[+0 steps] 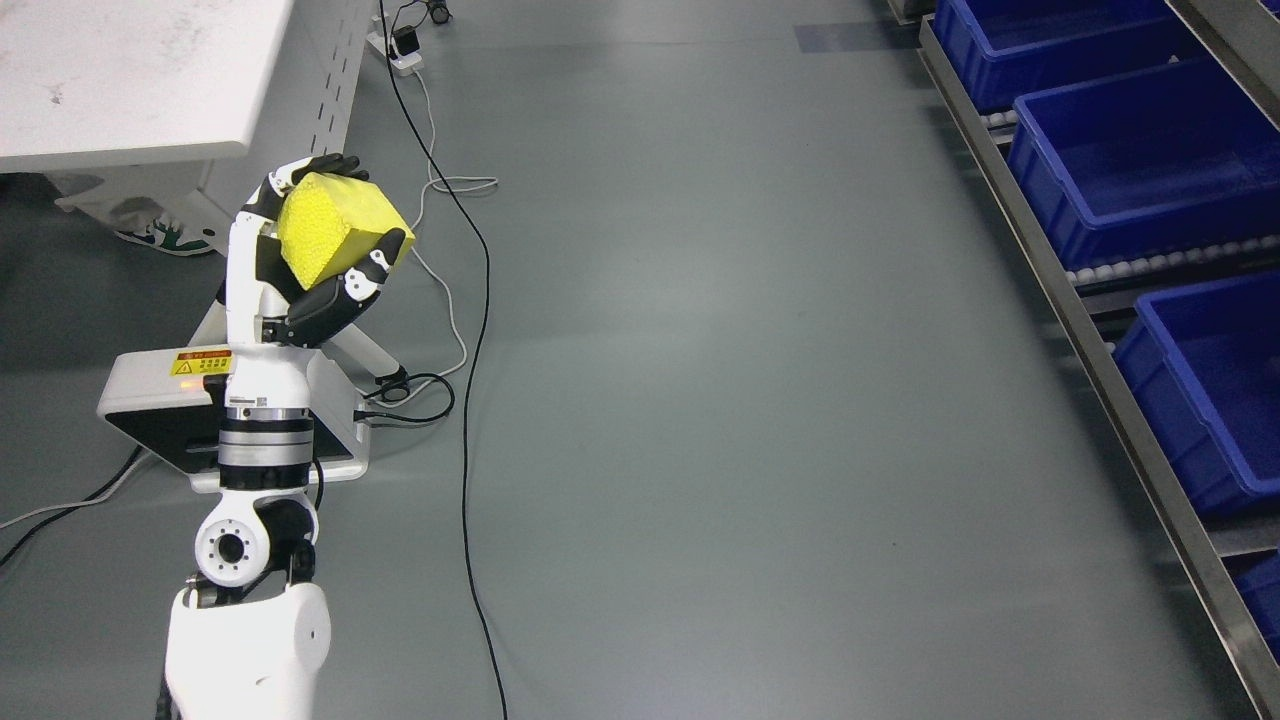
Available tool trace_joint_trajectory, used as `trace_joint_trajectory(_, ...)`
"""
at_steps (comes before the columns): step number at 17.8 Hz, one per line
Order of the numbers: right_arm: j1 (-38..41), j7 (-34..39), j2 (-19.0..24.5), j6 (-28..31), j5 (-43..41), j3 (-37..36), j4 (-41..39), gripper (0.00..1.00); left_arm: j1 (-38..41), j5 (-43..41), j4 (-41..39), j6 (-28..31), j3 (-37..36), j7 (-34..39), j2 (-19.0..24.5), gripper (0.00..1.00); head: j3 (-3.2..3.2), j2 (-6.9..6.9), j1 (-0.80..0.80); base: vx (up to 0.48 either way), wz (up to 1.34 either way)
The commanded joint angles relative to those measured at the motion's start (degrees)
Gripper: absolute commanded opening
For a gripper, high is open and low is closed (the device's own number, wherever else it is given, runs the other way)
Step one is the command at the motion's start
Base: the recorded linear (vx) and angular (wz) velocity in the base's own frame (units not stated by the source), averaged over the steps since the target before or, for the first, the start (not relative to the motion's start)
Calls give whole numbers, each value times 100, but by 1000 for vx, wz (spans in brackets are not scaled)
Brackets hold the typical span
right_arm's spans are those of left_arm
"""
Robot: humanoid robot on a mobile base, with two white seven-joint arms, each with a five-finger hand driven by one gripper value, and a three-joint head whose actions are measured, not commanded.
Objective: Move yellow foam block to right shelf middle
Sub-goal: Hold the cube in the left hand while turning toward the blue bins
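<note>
Left robot hand [300, 250] grips the yellow foam block [338, 227] above grey floor [720, 400]; blue bins [1140, 160] line the right shelf [1100, 370].

**Grey workshop floor between table and bin rack**

A smooth grey floor [720, 400] fills the view, softly lit. A white table [130, 70] stands up and left of the raised hand. Black and white cables [470, 330] trail just right of it. Far right, blue bins [1150, 170] sit on a metal roller rack [1090, 340].

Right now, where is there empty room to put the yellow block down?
The blue bins on the shelf at right look empty. The floor between the black cable and shelf is bare. The left hand, holding the yellow block, has cables around it.
</note>
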Motion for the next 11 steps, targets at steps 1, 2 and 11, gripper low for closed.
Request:
trace_joint_trajectory(1,-9,1,-100,-1,0,0,-100,100,126,-2,-34,5,140,0,95,35,0,0,0,269,117)
trace_joint_trajectory(2,-18,1,-100,0,0,0,-100,100,144,-2,-34,5,140,0,95,35,0,0,0,269,117)
trace_joint_trajectory(11,-18,1,-100,0,0,0,-100,100,144,-2,-42,5,158,0,95,35,0,0,0,341,-94)
